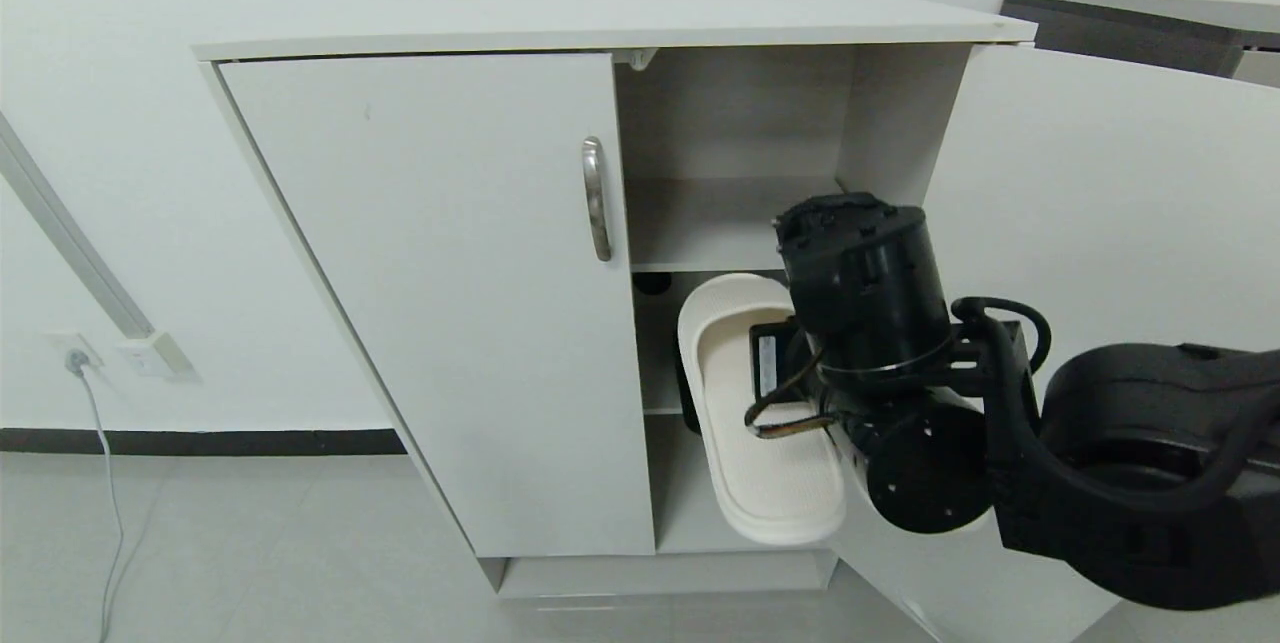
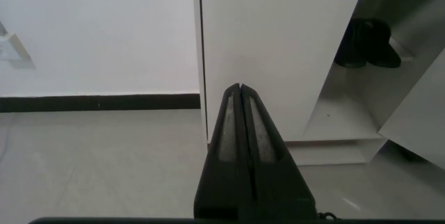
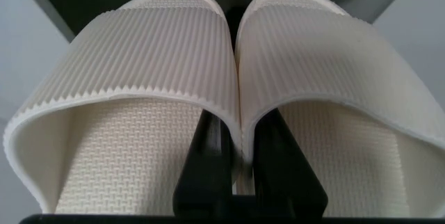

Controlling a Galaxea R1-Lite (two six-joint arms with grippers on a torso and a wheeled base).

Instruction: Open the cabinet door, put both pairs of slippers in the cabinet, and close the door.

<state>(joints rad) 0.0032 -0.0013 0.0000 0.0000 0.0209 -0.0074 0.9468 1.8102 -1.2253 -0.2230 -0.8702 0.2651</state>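
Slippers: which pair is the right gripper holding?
The white pair, clamped together by their inner edges in the right gripper at the open side of the cabinet. The black pair sits inside it, untouched by either gripper.

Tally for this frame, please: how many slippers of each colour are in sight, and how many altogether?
white slippers: 2, pinched side by side in the right tool
black slippers: 2 as far as can be made out, on a shelf inside the cabinet
Total: 4 slippers
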